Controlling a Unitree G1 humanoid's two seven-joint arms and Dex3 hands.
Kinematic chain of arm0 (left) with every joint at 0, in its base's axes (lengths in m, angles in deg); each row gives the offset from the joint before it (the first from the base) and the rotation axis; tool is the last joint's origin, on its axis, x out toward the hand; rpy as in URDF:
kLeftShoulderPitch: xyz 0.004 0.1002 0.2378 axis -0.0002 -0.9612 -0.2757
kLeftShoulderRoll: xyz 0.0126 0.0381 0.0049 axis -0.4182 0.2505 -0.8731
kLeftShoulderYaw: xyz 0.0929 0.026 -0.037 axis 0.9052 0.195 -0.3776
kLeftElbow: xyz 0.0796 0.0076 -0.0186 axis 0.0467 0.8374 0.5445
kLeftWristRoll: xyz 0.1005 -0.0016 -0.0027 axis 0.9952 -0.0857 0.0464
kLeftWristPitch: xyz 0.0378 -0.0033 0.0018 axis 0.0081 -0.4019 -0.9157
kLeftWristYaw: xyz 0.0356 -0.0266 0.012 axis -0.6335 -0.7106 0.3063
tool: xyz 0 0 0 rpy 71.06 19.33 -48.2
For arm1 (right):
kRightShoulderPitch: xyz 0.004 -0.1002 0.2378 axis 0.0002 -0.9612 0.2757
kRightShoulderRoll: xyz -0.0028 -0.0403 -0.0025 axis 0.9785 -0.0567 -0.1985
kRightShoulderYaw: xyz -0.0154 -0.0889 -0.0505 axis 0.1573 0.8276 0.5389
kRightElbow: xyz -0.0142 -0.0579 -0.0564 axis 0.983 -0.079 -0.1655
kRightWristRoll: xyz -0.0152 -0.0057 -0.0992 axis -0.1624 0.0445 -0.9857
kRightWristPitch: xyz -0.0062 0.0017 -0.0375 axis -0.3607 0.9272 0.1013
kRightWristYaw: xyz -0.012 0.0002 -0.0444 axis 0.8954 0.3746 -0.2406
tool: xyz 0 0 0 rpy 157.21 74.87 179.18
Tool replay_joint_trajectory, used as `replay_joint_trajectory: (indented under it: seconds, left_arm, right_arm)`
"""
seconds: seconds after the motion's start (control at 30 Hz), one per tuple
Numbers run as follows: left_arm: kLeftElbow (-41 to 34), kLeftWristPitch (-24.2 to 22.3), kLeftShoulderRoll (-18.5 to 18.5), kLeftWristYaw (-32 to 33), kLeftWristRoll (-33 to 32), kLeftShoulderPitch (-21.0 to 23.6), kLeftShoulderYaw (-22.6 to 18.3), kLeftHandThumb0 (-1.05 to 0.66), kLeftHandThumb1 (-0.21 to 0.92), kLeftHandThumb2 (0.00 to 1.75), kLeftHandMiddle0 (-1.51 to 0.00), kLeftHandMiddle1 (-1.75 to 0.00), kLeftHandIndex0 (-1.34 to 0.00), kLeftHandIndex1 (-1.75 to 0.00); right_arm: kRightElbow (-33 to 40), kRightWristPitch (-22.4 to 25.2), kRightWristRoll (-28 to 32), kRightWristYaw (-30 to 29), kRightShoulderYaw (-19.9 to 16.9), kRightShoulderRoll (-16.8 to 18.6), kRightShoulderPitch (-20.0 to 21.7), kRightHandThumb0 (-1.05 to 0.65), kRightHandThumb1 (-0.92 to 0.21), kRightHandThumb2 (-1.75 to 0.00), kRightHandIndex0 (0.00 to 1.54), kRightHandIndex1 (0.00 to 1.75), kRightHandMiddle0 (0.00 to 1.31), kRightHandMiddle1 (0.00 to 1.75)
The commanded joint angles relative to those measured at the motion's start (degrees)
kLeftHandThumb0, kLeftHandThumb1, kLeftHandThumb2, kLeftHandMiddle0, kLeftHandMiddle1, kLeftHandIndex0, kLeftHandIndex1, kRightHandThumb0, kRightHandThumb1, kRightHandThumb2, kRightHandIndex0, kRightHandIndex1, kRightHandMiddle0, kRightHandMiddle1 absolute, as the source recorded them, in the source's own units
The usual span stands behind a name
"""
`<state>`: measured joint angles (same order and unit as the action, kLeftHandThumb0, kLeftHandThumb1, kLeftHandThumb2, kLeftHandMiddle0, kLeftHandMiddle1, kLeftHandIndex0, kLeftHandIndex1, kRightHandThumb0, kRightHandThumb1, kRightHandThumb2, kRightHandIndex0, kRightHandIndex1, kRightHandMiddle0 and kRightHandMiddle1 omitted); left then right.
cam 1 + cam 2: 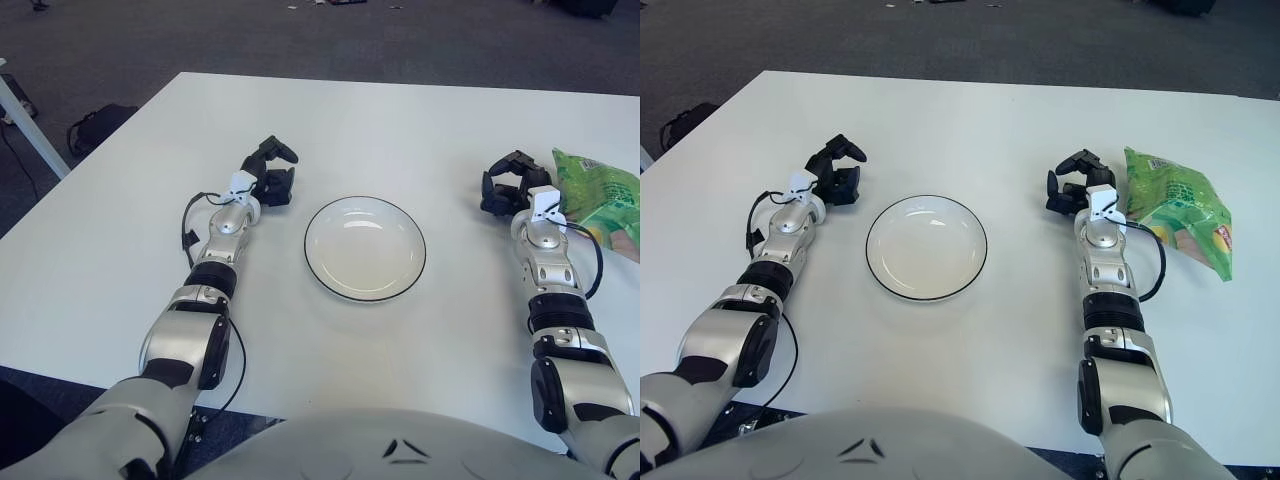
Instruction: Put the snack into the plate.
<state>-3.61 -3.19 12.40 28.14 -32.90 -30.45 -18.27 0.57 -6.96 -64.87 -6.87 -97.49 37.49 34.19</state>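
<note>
Two robot hands show over a white tabletop (970, 120), one on each side of a round plate. The plate (926, 247) is white with a thin dark rim, lies flat near the middle of the tabletop, and holds nothing.

The snack (1180, 205) is a green crinkled bag with yellow and red print at its near end. It lies flat on the right side of the tabletop, well apart from the plate.

The right robot hand (1076, 185) shows between the plate and the snack, just left of the bag's far end. Its dark fingers are loosely curled with a gap between them, and they grasp nothing. Whether any finger touches the bag's edge cannot be told; in the left eye view the hand and the bag sit very close together.

The left robot hand (270, 172) shows just to the far left of the plate, apart from its rim. Its fingers are partly bent and relaxed, with one raised above the others, and it holds nothing.

A dark carpeted floor (300, 40) lies beyond the far edge of the tabletop.
</note>
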Motion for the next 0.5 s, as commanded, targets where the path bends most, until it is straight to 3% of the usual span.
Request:
replay_joint_trajectory:
  seconds: [0.0,0.47]
  left_arm:
    - [3.4,-0.4,1.2,-0.6,0.9,-4.3,0.7,-0.43,0.48,1.11,-1.20,-1.75,-0.49,-1.75]
    - [3.7,2.2,0.9,-0.5,2.6,-4.7,2.1,-0.43,0.48,1.12,-1.18,-1.75,-0.49,-1.75]
  right_arm:
    - [-3.3,3.7,-0.8,0.9,1.3,1.7,-4.3,-0.48,-0.33,-1.30,1.28,1.75,0.60,1.75]
    - [2.0,5.0,0.4,1.8,1.2,2.7,-6.9,-0.48,-0.33,-1.30,1.26,1.75,0.61,1.75]
